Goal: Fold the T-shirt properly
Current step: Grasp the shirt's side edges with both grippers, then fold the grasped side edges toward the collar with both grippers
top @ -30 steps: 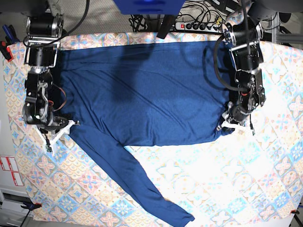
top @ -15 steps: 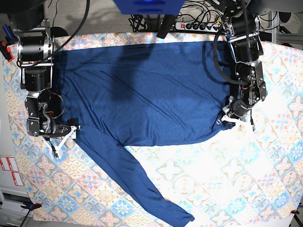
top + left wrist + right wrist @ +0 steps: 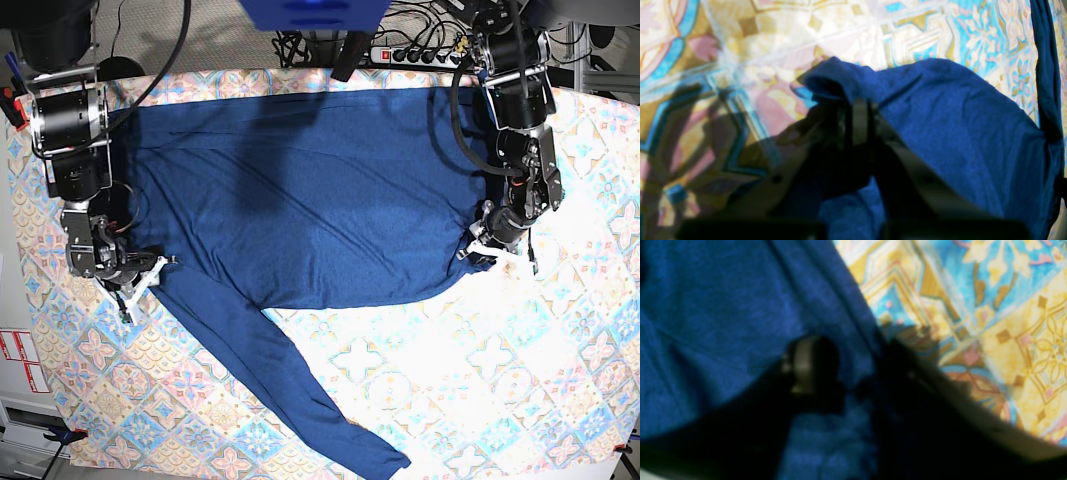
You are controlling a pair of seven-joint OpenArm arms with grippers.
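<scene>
We see the T-shirt (image 3: 300, 200) spread flat across the worktop (image 3: 520, 380), its dark navy body filling the far half of the pastel patterned tablecloth (image 3: 480, 400) and one long sleeve (image 3: 290, 390) trailing diagonally toward the near edge. Our left gripper (image 3: 497, 243) sits at the shirt's edge on the base view's right; its wrist view shows the jaws pressed together on a bunched corner of blue knit — a small peak of cloth (image 3: 840, 80) pokes up just beyond them, with the tablecloth (image 3: 740, 50) bare behind it. Our right gripper (image 3: 137, 277) rests at the opposite edge, where the sleeve leaves the body. Its wrist view is blurred and dark: one rounded fingertip (image 3: 810, 363) lies on top of the shirt (image 3: 723, 306), the other finger lies along the hem where fabric meets tablecloth (image 3: 1007, 323) — the jaws stand apart, with blue fabric in the gap, and we cannot tell whether they pinch any of it. Behind the worktop runs a power strip (image 3: 420, 55) amid tangled cables.
</scene>
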